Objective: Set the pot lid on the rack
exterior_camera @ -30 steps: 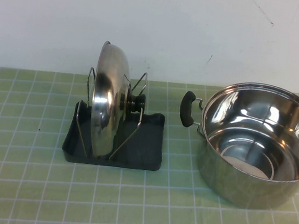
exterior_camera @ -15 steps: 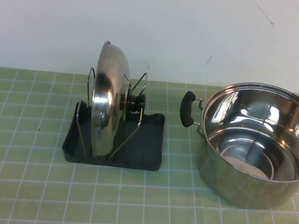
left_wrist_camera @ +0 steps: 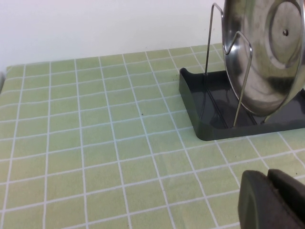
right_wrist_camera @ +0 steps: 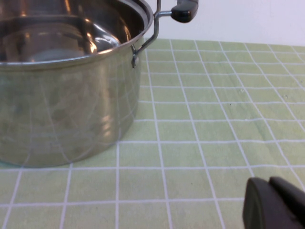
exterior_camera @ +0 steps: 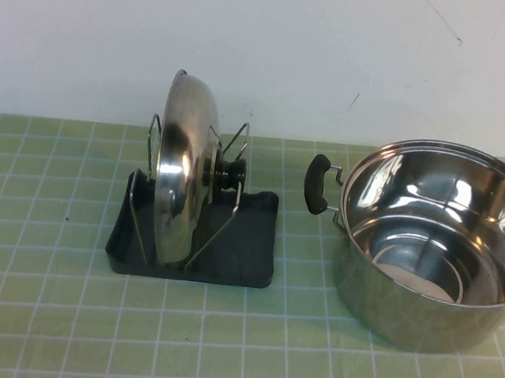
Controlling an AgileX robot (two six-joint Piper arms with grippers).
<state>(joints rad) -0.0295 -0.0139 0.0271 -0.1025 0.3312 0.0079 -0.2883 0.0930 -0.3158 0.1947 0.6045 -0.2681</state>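
Lid (exterior_camera: 180, 176) stands on edge in the rack (exterior_camera: 245, 253), well ahead of the left gripper (left_wrist_camera: 276, 200); right gripper (right_wrist_camera: 279, 205) sits near the pot (right_wrist_camera: 62, 90); both look pressed together.

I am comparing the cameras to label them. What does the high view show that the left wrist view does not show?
Of the two, only the high view shows the steel pot standing to the right of the rack, and the black knob of the pot lid. Only the left wrist view shows the left gripper, shut, well above the table, and the lid's inner side. Both show the lid standing on edge in the rack. The right gripper, shut, appears only in the right wrist view.
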